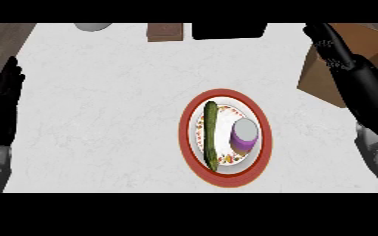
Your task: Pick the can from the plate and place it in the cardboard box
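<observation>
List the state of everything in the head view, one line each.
can: on the plate, not held
cucumber: lying flat on the plate, left of the can
plate: on the counter
cardboard box: at right edge, partly hidden by the right arm
left hand: open, resting at left edge
right hand: open, over the box

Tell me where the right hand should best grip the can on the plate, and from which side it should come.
Probably round its purple side wall, coming from the right. The can stands upright on the plate, grey top showing, so its sides are free. A cucumber lies close along its left, while the right side is open toward the right hand and the cardboard box.
</observation>
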You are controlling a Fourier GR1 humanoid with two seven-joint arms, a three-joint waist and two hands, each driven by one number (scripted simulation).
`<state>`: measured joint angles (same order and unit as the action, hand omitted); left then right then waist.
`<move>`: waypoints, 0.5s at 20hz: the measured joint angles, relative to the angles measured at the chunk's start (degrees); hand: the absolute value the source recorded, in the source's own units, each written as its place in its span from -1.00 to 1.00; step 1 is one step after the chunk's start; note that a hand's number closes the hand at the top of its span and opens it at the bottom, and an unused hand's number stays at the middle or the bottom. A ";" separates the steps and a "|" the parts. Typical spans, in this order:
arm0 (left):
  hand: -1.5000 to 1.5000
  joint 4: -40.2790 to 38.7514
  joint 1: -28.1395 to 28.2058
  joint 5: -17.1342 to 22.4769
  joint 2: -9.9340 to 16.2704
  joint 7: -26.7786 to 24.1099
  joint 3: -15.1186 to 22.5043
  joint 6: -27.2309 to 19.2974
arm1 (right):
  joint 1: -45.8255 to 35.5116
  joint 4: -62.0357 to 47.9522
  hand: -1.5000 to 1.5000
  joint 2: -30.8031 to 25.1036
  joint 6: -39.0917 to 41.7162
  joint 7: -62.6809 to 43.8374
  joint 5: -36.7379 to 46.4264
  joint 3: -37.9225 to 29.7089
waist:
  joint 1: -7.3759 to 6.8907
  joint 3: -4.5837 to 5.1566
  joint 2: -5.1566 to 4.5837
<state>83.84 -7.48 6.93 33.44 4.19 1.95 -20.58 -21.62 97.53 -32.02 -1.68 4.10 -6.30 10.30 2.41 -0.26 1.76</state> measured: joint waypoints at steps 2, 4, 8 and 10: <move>0.00 0.49 0.09 -1.02 -0.88 -0.30 1.34 0.34 | 4.84 2.20 -1.00 0.31 -1.43 3.21 0.35 -1.76 | -0.26 0.09 -0.60; 0.00 0.40 1.17 -1.40 -1.19 -1.20 2.75 1.65 | 10.52 2.55 -1.00 0.71 -2.39 9.11 -0.99 -5.14 | 0.62 0.02 -0.93; 0.00 -0.17 3.34 -1.76 -2.04 -2.11 5.43 3.71 | 17.20 1.02 -1.00 5.00 -7.19 17.66 -4.84 -12.78 | 4.08 -0.96 -0.78; 0.00 -0.34 4.11 -1.93 -2.73 -2.53 6.92 4.68 | 21.67 -2.80 -1.00 7.02 -10.36 21.49 -5.23 -17.07 | 4.43 -0.78 -1.39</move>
<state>83.50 -3.37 5.00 30.71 1.65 8.86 -15.91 0.05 94.74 -25.00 -12.04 25.59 -11.52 -6.76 6.84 -1.03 0.37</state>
